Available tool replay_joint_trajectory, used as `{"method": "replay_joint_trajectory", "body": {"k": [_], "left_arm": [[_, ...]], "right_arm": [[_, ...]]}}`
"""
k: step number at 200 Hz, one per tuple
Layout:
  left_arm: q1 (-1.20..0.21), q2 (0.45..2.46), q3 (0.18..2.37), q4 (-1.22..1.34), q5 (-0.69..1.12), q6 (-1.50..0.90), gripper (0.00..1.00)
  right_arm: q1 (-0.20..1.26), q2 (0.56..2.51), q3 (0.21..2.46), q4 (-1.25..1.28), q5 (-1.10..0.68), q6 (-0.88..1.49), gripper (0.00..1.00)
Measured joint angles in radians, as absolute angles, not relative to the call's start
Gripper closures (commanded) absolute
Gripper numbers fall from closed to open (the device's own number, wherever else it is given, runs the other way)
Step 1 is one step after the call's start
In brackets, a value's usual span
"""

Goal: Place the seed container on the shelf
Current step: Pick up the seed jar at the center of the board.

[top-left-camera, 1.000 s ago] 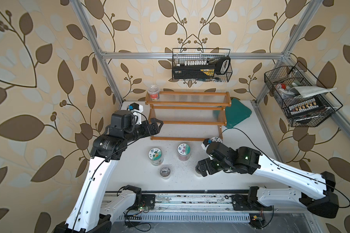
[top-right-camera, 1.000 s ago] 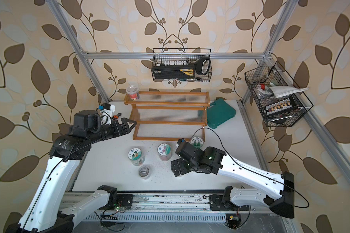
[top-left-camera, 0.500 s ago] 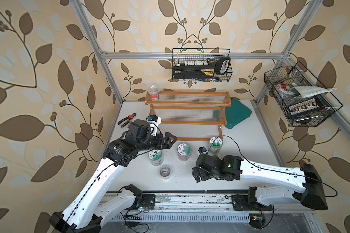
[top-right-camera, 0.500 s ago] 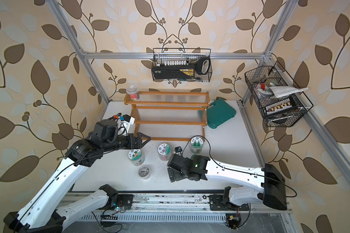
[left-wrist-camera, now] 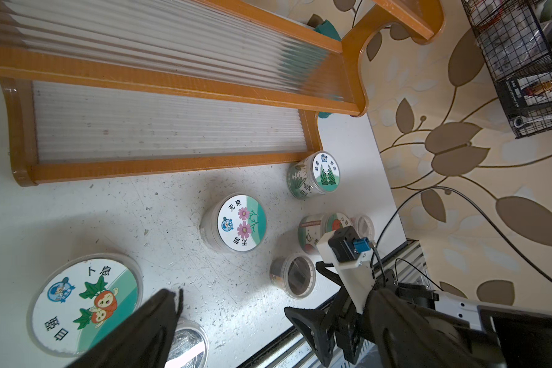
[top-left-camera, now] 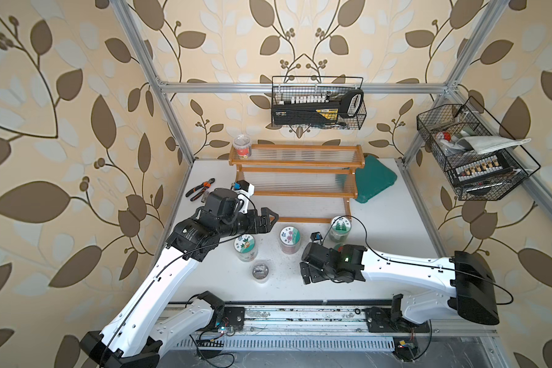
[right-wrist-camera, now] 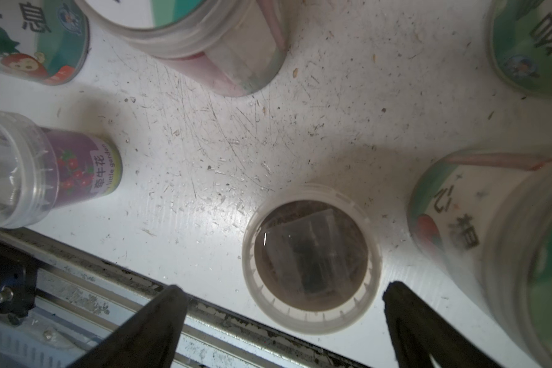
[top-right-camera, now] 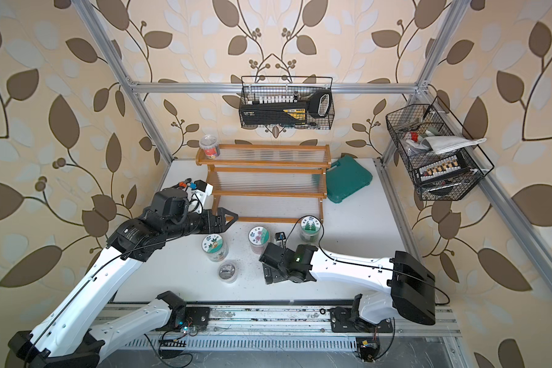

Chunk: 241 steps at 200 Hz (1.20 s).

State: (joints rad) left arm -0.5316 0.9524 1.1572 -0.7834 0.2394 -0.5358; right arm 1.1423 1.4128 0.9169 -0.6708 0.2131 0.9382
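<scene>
The right gripper (right-wrist-camera: 282, 288) hangs wide open and empty over a clear-lidded seed jar (right-wrist-camera: 311, 258) on the table (right-wrist-camera: 332, 127), well short of the shelf (top-left-camera: 295, 164); left gripper (top-left-camera: 273, 222) likewise agape, holding nothing; I'd centre the jaws round it, sink lower, then close gently.

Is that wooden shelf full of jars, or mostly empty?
Mostly empty. One jar stands upright at one end of the top tier of the shelf; the two lower tiers hold nothing in both top views.

Robotics lab cell, staged as a home. Silver aluminium framing (top-left-camera: 217, 87) carries beige leaf-patterned wallpaper panels (top-left-camera: 61, 95). White robot arms (top-left-camera: 160, 286) mount on a grey metal base rail (top-left-camera: 300, 314).
</scene>
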Motion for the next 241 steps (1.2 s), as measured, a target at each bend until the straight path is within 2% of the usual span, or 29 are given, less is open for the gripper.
{"method": "replay_joint_trajectory", "body": {"k": [106,183,217,241], "left_arm": [[-0.532,0.950,1.128,-0.776,0.237,-0.528,0.02],[-0.532,0.949,1.108,-0.774,0.234,-0.524,0.02],[-0.532,0.949,1.107,-0.775,0.233,-0.524,0.02],[-0.532,0.949,1.107,-0.774,0.233,-0.523,0.02]], "right_arm": [[1.116,1.489,0.916,-0.651,0.206,0.946,0.03],[1.101,1.509,0.917,-0.639,0.202,0.939,0.22],[1.101,1.514,0.918,-0.639,0.202,0.928,0.34],[1.101,1.514,0.926,-0.655,0.202,0.914,0.39]]}}
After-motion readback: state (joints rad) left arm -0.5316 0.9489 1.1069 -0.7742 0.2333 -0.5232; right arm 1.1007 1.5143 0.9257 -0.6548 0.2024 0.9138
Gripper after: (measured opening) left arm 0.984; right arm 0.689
